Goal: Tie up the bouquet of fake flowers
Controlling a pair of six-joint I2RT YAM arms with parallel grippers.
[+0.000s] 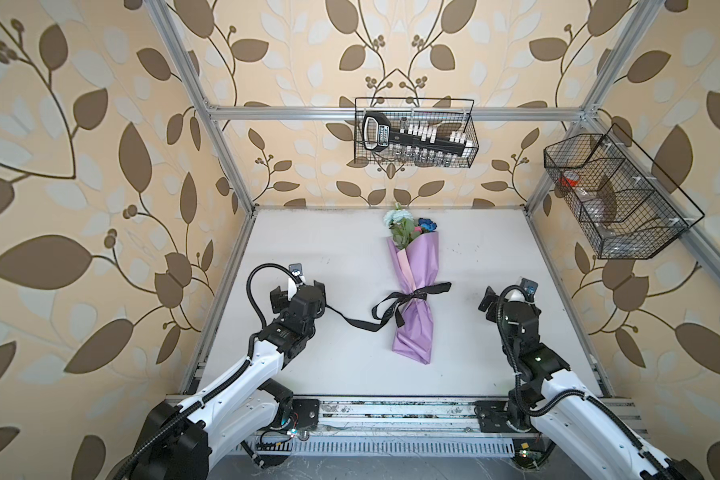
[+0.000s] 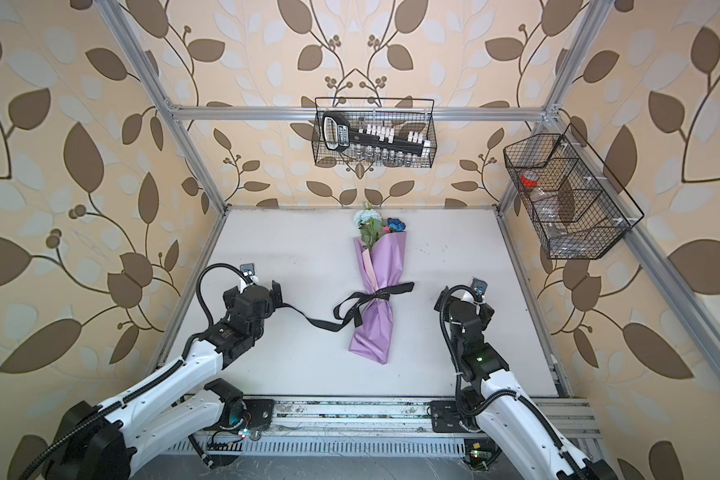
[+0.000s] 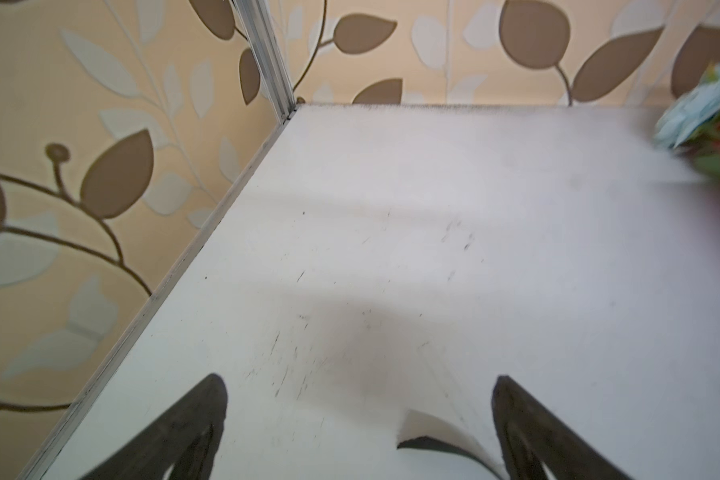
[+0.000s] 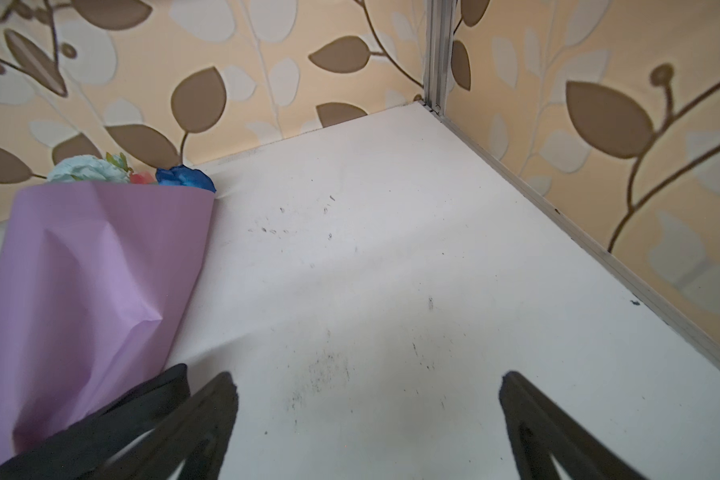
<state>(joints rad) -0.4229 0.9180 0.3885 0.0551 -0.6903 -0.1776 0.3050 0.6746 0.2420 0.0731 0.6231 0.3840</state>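
The bouquet of fake flowers (image 1: 418, 266) (image 2: 381, 266) lies along the middle of the white table (image 1: 329, 249), wrapped in lilac paper, its blooms toward the back wall. A black ribbon (image 1: 412, 296) (image 2: 377, 295) is knotted around its waist. One long tail runs left to my left gripper (image 1: 299, 289) (image 2: 252, 291). That gripper (image 3: 360, 380) is open, and the ribbon's end (image 3: 433, 444) lies loose below its fingers. My right gripper (image 1: 510, 297) (image 4: 368, 376) is open and empty to the right of the bouquet (image 4: 92, 270). The ribbon's short tail (image 4: 142, 399) lies beside the bouquet.
A wire basket (image 1: 416, 133) holding a black tool hangs on the back rail. A second wire basket (image 1: 612, 195) hangs on the right frame. Aluminium posts stand at the table's back corners, and a metal rail runs along its front edge.
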